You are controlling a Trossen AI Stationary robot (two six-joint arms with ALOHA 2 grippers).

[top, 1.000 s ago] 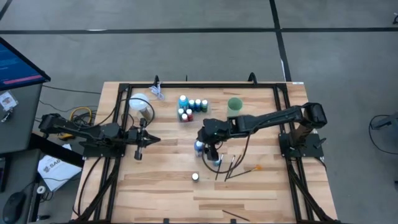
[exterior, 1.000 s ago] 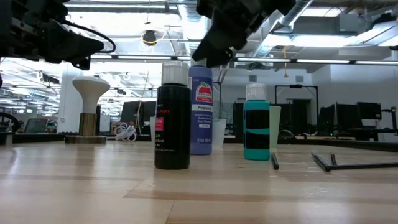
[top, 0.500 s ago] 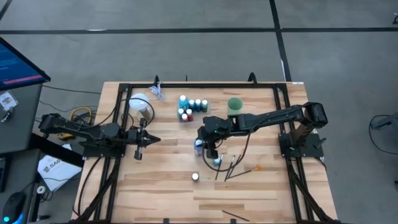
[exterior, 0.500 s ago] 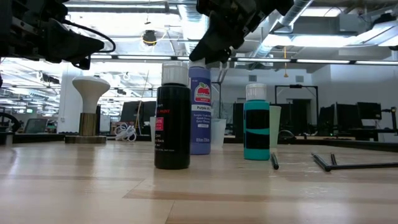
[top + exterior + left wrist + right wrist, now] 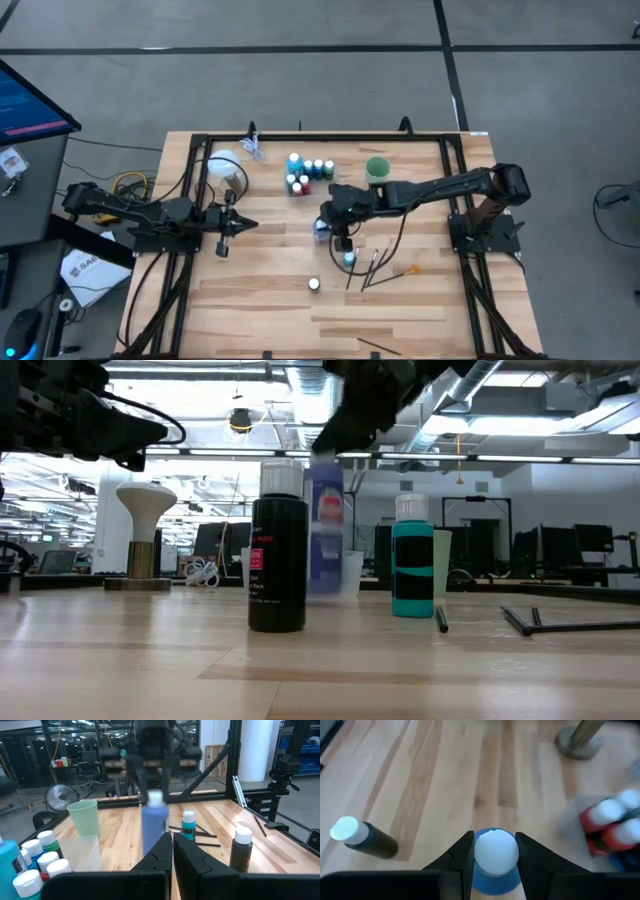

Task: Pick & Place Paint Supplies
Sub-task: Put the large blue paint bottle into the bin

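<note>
The right gripper (image 5: 493,851) has its jaws clenched on the white cap of the purple paint bottle (image 5: 153,822), near the middle of the tabletop (image 5: 400,310). The carry probably goes best kept upright and clear of the teal bottle (image 5: 412,558) and black bottle (image 5: 277,550) nearby. The left gripper (image 5: 243,225), jaws pressed together, waits well apart.

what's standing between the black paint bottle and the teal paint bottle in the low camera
The purple paint bottle stands between the black paint bottle and teal paint bottle in the low view, its cap held by the right gripper.
</note>
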